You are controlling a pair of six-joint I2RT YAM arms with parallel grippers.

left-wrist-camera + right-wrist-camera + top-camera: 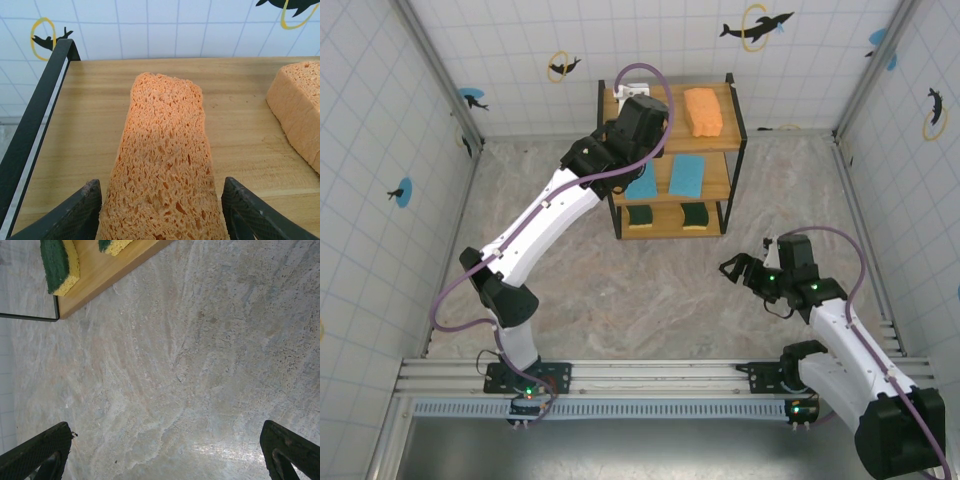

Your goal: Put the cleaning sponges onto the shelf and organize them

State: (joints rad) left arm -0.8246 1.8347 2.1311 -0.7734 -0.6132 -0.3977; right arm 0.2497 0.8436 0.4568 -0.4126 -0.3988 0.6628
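Orange sponge lay flat on the shelf's top board, left of its twin. The left claw straddled it, jaws well parted. I'd have opened wider, then backed straight out so nothing dragged. The right claw hung spread over the bench, lower right overhead.
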